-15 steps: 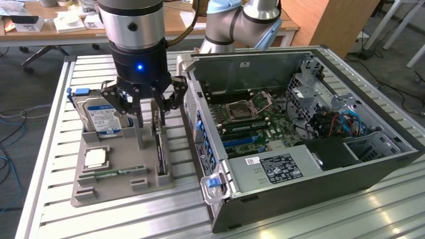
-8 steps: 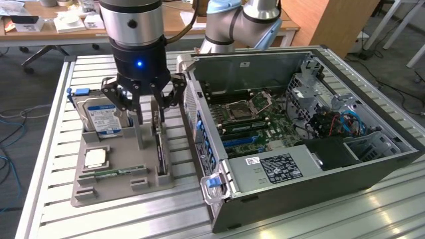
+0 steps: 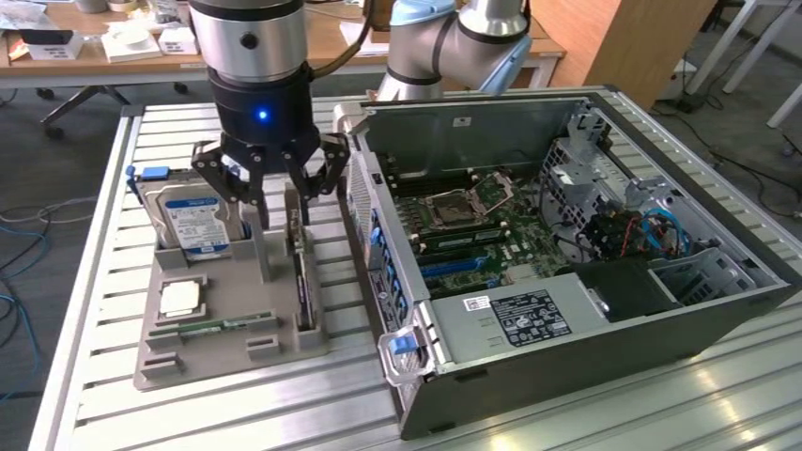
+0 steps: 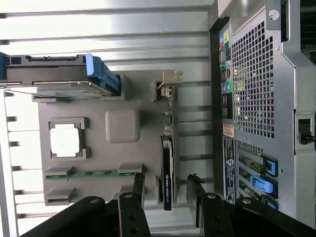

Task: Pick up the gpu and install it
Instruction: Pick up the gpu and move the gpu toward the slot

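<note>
**Gripper straddling the gpu, card not lifted out of the tray yet**

So here's where we're at. The black robot gripper [image 3: 278, 197] [image 4: 167, 190] hangs right over the gpu [image 3: 302, 287] [image 4: 168, 168], a thin flat dark circuit card with a grey metal end bracket. The card stands on its long edge in a slot of the grey plastic parts tray [image 3: 225, 362] [image 4: 143, 148].

From the wrist view we can see the fingers [image 4: 139, 186] spread wide, one on each side of the card. There's a clear gap on both sides, so nothing is clamped.

In the exterior view the tray sits at 9 o'clock from the open dark-grey computer case [image 3: 602, 366] [image 4: 256, 89], with the gpu slot on the tray edge nearest the case.

The other stuff in the tray, taking the gpu as the centre of the exterior view:
- The thick silver hard drive with the blue-white label [image 3: 191, 224] [image 4: 59, 89] stands on edge at about 10 o'clock.
- The square silver processor chip [image 3: 182, 299] [image 4: 65, 139] lies flat at 9 o'clock.
- The narrow green memory stick [image 3: 216, 326] [image 4: 94, 173] lies at roughly 8 o'clock.

Everything rests on the slatted aluminium table [image 3: 188, 413]. The case has its side panel off, and we can see the green motherboard [image 3: 483, 235] inside.
</note>
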Robot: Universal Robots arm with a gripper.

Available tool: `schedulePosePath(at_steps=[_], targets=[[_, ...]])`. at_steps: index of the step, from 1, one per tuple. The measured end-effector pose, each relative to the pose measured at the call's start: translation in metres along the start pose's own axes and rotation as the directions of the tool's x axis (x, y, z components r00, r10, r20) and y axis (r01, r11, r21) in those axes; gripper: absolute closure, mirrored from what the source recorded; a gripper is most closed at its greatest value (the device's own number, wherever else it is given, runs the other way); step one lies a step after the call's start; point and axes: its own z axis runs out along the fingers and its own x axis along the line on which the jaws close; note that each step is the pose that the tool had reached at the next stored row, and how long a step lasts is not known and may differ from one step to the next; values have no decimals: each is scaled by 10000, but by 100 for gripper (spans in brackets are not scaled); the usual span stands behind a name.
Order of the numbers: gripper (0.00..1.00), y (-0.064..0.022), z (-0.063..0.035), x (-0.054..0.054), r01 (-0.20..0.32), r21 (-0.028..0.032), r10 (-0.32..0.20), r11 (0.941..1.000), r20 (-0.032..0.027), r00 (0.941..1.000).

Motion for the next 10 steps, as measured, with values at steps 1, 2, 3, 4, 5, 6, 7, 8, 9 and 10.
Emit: schedulePosePath(at_steps=[1,2,3,4,5,6,7,8,9,10], targets=[[53,0,18,0,0,0,0,10000,0,10000],[53,-1,37,1,0,0,0,10000,0,10000],[53,-1,55,1,0,0,0,10000,0,10000],[53,-1,74,2,0,-1,0,10000,1,10000],[53,-2,91,2,0,0,0,10000,0,10000],[53,-2,108,2,0,1,0,10000,0,10000],[53,-2,128,3,0,0,0,10000,1,10000],[53,-3,145,3,1,0,-1,10000,1,10000],[53,-3,164,4,0,0,0,10000,0,10000],[53,-3,182,4,0,0,0,10000,0,10000]])
